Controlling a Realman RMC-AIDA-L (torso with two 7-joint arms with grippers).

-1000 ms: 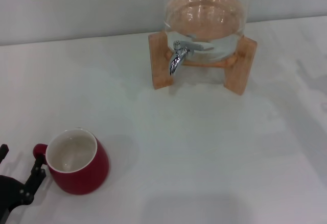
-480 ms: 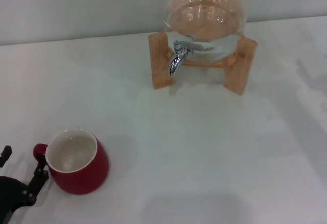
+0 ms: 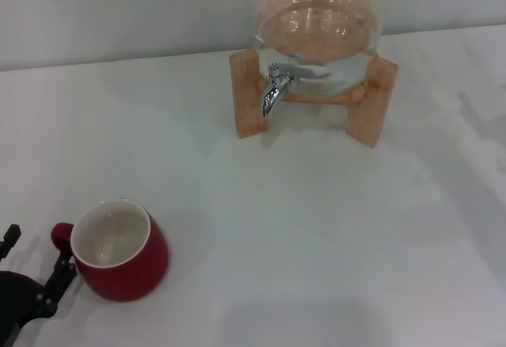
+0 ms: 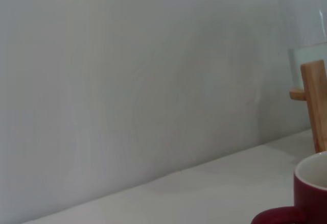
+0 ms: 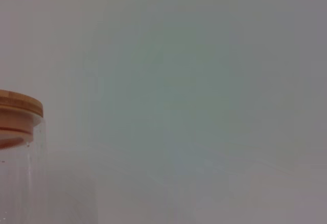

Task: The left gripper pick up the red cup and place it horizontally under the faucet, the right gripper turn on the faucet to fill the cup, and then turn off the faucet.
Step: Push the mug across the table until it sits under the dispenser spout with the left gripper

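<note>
Head view: left end effector (image 3: 35, 272), fingers spread and empty, has edged slightly closer to the red cup's (image 3: 120, 250) handle; grasp not yet made.

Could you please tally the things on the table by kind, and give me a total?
Red cup: 1
Glass dispenser with chrome faucet: 1
Wooden stand: 1
Total: 3
</note>
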